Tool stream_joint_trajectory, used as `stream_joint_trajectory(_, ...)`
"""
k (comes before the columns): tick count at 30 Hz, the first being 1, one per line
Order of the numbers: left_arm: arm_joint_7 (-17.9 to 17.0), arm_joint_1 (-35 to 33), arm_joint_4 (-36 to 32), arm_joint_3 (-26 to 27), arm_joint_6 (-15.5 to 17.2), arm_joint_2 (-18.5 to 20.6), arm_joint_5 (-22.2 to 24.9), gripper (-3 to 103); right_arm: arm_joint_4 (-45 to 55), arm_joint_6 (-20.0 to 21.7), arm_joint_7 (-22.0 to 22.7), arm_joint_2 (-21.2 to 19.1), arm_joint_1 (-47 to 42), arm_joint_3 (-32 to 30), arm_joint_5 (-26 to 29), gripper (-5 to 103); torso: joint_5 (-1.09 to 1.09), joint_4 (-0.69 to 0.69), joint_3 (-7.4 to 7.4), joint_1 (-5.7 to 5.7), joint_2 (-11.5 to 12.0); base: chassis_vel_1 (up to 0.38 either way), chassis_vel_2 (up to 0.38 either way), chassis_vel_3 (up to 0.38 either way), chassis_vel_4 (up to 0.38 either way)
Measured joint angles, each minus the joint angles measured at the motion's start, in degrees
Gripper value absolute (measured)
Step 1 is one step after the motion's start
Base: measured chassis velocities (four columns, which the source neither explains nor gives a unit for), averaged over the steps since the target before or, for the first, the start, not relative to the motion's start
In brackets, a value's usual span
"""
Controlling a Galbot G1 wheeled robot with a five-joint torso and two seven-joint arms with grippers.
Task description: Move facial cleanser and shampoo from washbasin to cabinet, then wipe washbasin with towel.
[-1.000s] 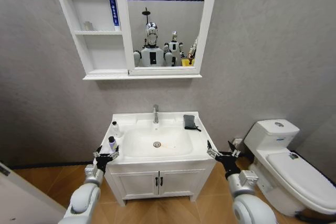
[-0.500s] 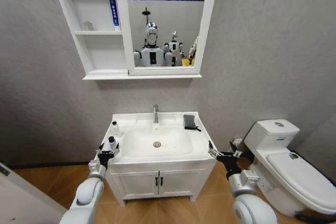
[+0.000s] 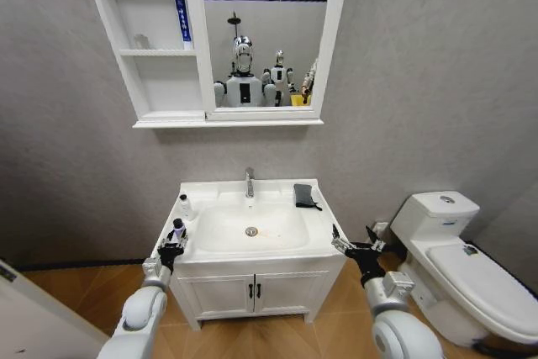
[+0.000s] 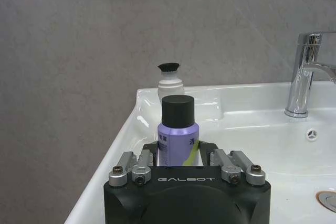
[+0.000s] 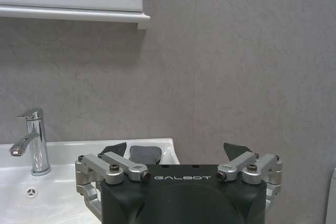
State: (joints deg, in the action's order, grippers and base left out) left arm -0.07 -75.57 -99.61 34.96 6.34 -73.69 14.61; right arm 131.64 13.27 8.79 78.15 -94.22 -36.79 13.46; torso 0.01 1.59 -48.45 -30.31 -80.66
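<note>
Left fingers (image 4: 218,158) clamp round purple bottle (image 4: 177,135) w/ black cap; right fingers (image 5: 231,149) apart.

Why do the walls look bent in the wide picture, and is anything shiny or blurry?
Head view: a wide lens bows the white wall-mounted cabinet, whose mirror reflects ceiling strip lights. Left wrist view: glare streaks the chrome tap; the purple black-capped bottle is sharp. Right wrist view: even, soft light, the small dark grey folded towel in shadow.

On the washbasin (image 3: 324,241), a purple black-capped bottle (image 4: 177,132) stands upright at its left rim, a white bottle (image 4: 170,83) behind, a folded dark towel (image 3: 304,195) at its back right.
</note>
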Motion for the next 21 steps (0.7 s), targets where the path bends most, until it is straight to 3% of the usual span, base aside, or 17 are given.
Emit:
stream_joint_trajectory(15,0.18,-3.71,-5.0,2.44,-0.54,0.44,1.06,42,0.02,-0.41,0.02,-0.26,-0.36,0.52,-0.15,100,-0.01,0.0,0.0,0.0,0.0,0.0,0.0,0.0,0.0)
stream_joint_trajectory(21,-1.24,-5.09,-9.35,2.86,1.11,1.35,1.72,42,0.03,-0.41,0.06,-0.89,-0.52,0.49,-0.17,100,-0.01,-0.01,0.0,0.0,0.0,0.0,0.0,0.0,0.0)
